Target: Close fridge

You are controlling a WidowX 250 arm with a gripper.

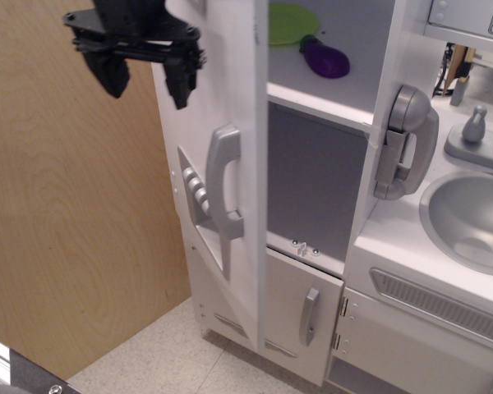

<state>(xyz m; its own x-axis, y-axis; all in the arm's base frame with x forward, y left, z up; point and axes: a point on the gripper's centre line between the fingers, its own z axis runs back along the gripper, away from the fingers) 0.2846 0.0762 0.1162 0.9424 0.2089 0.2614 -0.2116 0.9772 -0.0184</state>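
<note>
The white fridge (329, 164) stands left of the sink unit, with its tall door (230, 123) swung partway shut, leaving a gap on the right. The door's grey vertical handle (226, 193) and grey dispenser panel (195, 197) face me. Through the gap I see a white shelf with a green plate (289, 23) and a purple eggplant (326, 59). My black gripper (144, 70) is at the top left, its two fingers spread apart and empty, right against the door's outer face above the handle.
A shorter lower door (300, 316) with a small grey handle is shut below the fridge. A grey toy phone (407, 139) hangs on the side panel. The grey sink (468, 222) and faucet are at right. A wooden wall (57, 230) is at left.
</note>
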